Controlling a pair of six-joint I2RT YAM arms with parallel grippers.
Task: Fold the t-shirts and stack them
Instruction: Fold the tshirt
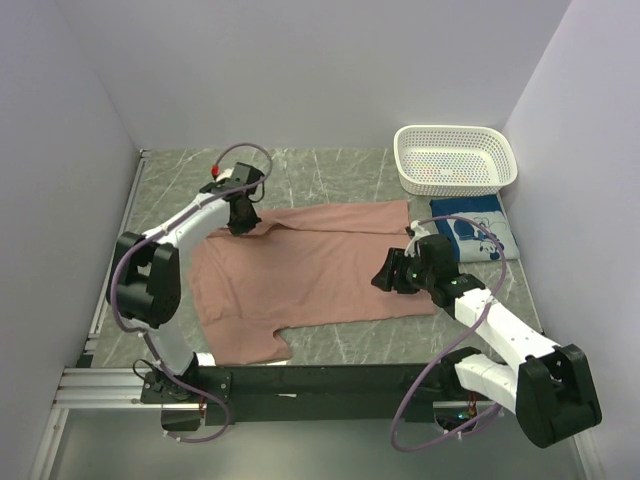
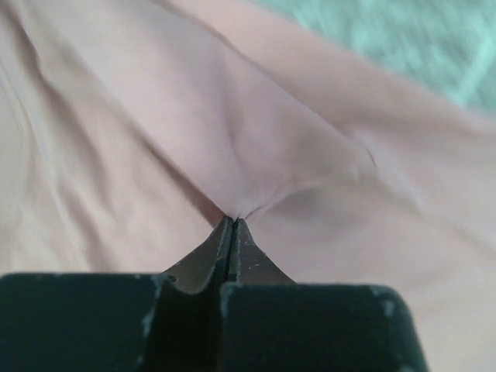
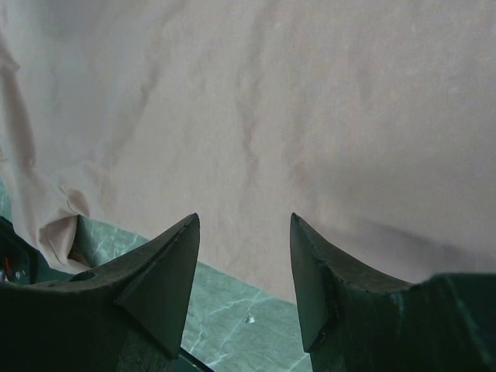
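The dusty-pink t-shirt (image 1: 310,275) lies spread, plain side up, across the middle of the top view, one sleeve reaching down to the black rail (image 1: 330,380) at the bottom. The blue t-shirt (image 1: 475,228) sits folded at middle right, just below the white basket (image 1: 455,160).

The left gripper (image 2: 232,223) is closed tight on a small peak of pink cloth at the shirt's upper-left edge. The right gripper (image 3: 244,221) stands wide apart and holds nothing, hovering over the shirt's lower-right hem with green table (image 3: 232,310) showing beneath it.

The main risk, I judge, is a one-sided pull: if the left arm lifts while the right has no hold, the shirt will drag askew and bunch. The left pinch is also thin (only a fold's tip sits between the fingers), so a brisk tug could slip it free. The right arm works close to the blue t-shirt and could nudge the fold.

Room is best along the bare strip at the top of the frame, between the left gripper and the basket; the left wall, the rail and the right-hand tee hem in the other sides
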